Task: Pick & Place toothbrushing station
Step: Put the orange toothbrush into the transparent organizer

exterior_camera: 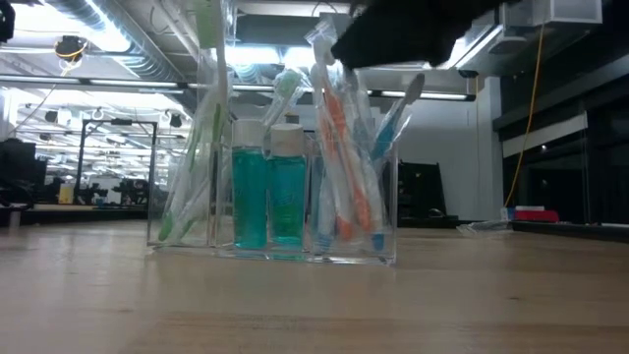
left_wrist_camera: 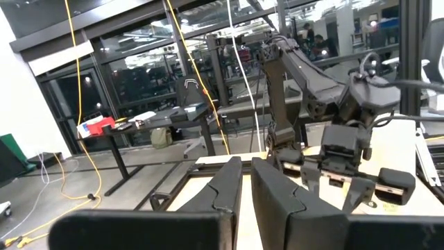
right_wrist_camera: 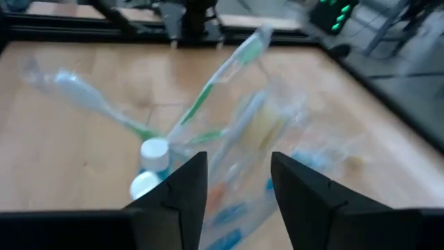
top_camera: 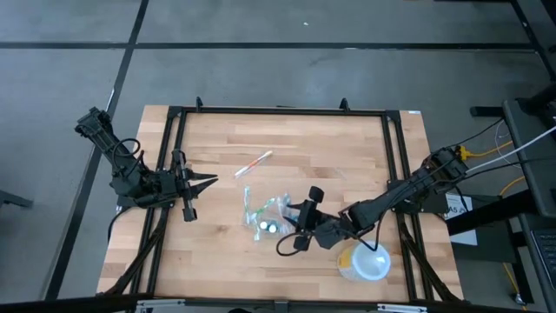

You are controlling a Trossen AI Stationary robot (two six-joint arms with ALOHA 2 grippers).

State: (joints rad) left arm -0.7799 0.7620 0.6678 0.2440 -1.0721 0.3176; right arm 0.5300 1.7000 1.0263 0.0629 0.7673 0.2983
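The toothbrushing station (top_camera: 265, 217) is a clear plastic holder standing upright on its base near the middle of the table. In the low view the station (exterior_camera: 275, 197) holds two teal bottles with white caps, green toothbrushes, and orange and blue wrapped toothbrushes. My right gripper (top_camera: 298, 222) is open just to the station's right and above it. In the right wrist view its fingers (right_wrist_camera: 238, 180) stand on either side of the wrapped brushes' tops (right_wrist_camera: 243, 132) without visibly touching them. My left gripper (top_camera: 211, 181) waits shut over the table's left part, pointing level.
A thin white and orange stick (top_camera: 254, 163) lies flat on the table beyond the station. A round white and yellow container (top_camera: 365, 261) stands at the near right, beside my right arm. Black frame rails (top_camera: 278, 111) run along the table's far, left and right sides.
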